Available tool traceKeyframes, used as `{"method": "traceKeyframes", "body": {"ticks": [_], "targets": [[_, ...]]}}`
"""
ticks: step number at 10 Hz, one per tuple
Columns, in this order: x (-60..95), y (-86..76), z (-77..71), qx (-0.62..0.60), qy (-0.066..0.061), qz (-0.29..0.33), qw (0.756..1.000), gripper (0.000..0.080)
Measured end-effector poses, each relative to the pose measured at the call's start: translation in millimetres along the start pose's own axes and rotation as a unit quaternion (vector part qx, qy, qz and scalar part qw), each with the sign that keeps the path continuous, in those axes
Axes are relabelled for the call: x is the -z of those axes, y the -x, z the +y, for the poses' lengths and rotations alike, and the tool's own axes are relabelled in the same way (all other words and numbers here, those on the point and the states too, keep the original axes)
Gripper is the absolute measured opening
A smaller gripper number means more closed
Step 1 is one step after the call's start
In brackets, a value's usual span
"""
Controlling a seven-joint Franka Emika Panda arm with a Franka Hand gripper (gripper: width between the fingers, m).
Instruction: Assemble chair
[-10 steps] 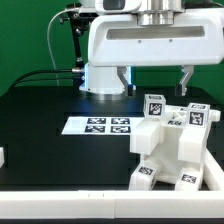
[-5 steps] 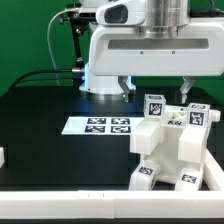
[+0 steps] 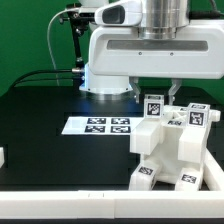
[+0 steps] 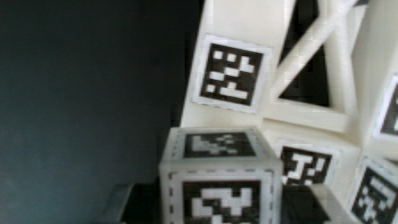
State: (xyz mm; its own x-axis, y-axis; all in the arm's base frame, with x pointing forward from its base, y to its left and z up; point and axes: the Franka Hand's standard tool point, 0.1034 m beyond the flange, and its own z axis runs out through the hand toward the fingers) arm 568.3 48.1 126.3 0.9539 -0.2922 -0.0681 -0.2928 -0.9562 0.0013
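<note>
Nearest the front edge of the black table (image 3: 50, 150), toward the exterior view's right: the chair (image 3: 172, 148), a white blocky plastic assembly of panels and bars bearing small black-and-white square tags. At the front edge on the exterior view's left, just a sliver of a small white loose part (image 3: 2, 157), cut off by the frame. Farther back, near the table's middle, the flat white marker board (image 3: 100, 125), untouched. Behind and above the chair, a short tagged white post (image 3: 155, 103) standing up from the assembly, with the two-finger gripper (image 3: 156, 91) lowered over it. Jaws spread wide a second ago, now drawn in to about half that, one finger either side of the post's tagged top. From the wrist view, dark fingers (image 4: 302, 203) flanking the tagged block; firm contact impossible to confirm. Probably the start of a grasp, meant to seat or reposition that post.
</note>
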Motion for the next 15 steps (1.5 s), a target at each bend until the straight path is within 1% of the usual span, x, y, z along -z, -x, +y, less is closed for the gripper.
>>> {"method": "traceKeyframes", "body": {"ticks": [3, 6, 8, 9, 10, 11, 12, 14, 15], "targets": [[0.0, 0.1, -0.1, -0.099, 0.0, 0.0, 0.995, 0.028], [-0.1, -1.0, -0.5, -0.212, -0.001, 0.001, 0.977, 0.028], [-0.1, -2.0, -1.6, -0.314, -0.003, 0.005, 0.95, 0.0281], [-0.2, -4.7, -1.4, -0.366, -0.013, 0.014, 0.93, 0.0281], [-0.3, -6.4, -1.2, -0.431, -0.022, 0.022, 0.902, 0.0281], [-0.1, -7.1, -1.1, -0.474, -0.025, 0.022, 0.88, 0.0281], [0.2, -8.7, -1.3, -0.512, -0.033, 0.019, 0.858, 0.0281], [0.3, -12.5, -1.6, -0.592, -0.049, 0.018, 0.804, 0.0282], [0.2, -14.2, -1.3, -0.594, -0.054, 0.02, 0.803, 0.0282]]}}
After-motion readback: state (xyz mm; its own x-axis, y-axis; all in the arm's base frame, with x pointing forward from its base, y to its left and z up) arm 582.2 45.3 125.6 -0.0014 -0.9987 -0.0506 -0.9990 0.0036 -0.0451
